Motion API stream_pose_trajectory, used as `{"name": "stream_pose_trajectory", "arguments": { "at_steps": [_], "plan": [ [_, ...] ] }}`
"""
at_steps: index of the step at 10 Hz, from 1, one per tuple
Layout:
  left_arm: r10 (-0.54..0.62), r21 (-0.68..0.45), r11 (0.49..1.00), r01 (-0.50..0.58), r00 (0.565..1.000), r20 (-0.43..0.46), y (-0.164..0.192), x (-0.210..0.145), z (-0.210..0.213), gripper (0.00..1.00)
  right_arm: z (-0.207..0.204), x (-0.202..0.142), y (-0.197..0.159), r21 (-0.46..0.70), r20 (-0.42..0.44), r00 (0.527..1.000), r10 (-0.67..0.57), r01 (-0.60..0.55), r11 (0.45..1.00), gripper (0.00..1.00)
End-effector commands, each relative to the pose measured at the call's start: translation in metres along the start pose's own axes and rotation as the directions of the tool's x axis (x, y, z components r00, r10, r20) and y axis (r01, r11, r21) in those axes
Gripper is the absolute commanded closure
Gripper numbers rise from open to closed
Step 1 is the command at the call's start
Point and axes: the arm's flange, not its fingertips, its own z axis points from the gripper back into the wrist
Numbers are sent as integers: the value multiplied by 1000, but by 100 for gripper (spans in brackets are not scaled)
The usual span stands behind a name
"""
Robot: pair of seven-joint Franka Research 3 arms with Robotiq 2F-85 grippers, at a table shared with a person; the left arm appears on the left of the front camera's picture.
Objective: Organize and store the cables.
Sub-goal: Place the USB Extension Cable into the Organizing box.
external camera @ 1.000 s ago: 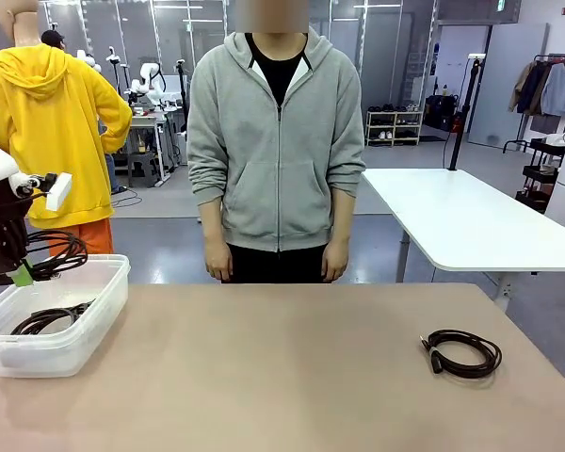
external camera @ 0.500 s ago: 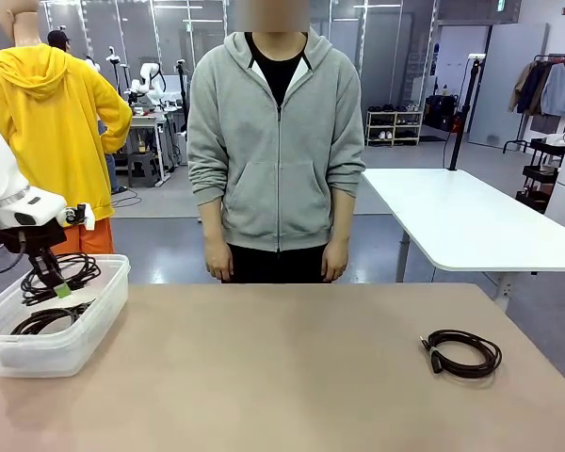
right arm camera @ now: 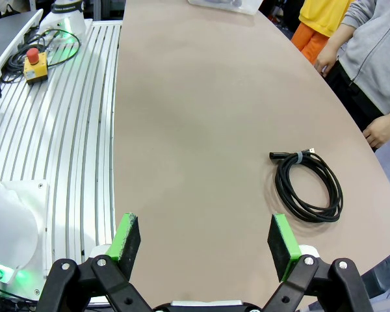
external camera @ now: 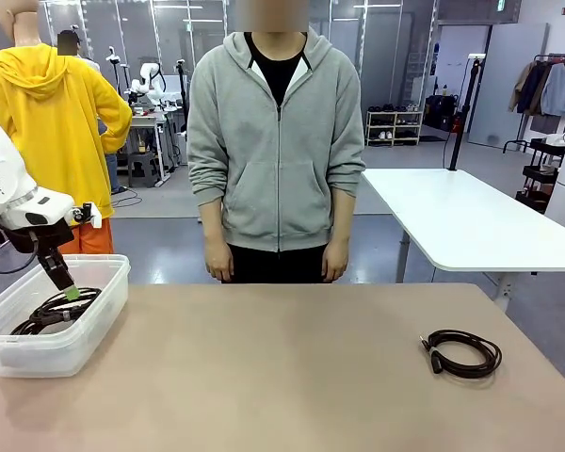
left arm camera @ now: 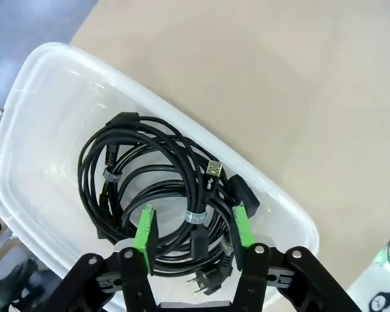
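One cable (external camera: 462,353) on tan table (external camera: 282,377) | left gripper (left arm camera: 193,218), right gripper (right arm camera: 202,227) spread | white table (external camera: 452,221) beyond

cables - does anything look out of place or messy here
One coiled cable lies alone on the table, toward the robot's right, outside the clear bin where the other cables are piled. Nothing looks spilled or damaged.

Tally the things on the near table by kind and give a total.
Clear plastic bin: 1
Coiled black cables: 3 (two in the bin, one loose coil on the table)
Total: 4
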Motion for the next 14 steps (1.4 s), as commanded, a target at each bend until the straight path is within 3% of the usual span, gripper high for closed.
{"name": "stream_pose_trajectory", "arguments": {
  "at_steps": [1, 2, 3, 4, 14],
  "plan": [
    [31, -28, 999, -29, 998, 49, -17, -4, 19, 12, 1, 1, 0, -4, 3, 1000, 4, -4, 1000, 0],
    [18, -49, 999, -14, 998, 65, -30, -4, 28, 0, 1, 1, 0, -4, 3, 1000, 4, -4, 1000, 0],
    [-7, -100, 995, 12, 999, 45, -45, -6, 25, 0, 1, 1, 0, -4, 3, 1000, 4, -4, 1000, 0],
    [7, -10, 1000, -7, 999, 34, -13, 2, 17, 0, 1, 1, 0, -4, 3, 1000, 4, -4, 1000, 0],
    [7, -10, 1000, -7, 999, 34, -13, 2, 17, 0, 1, 1, 0, -4, 3, 1000, 4, -4, 1000, 0]
  ]
}}
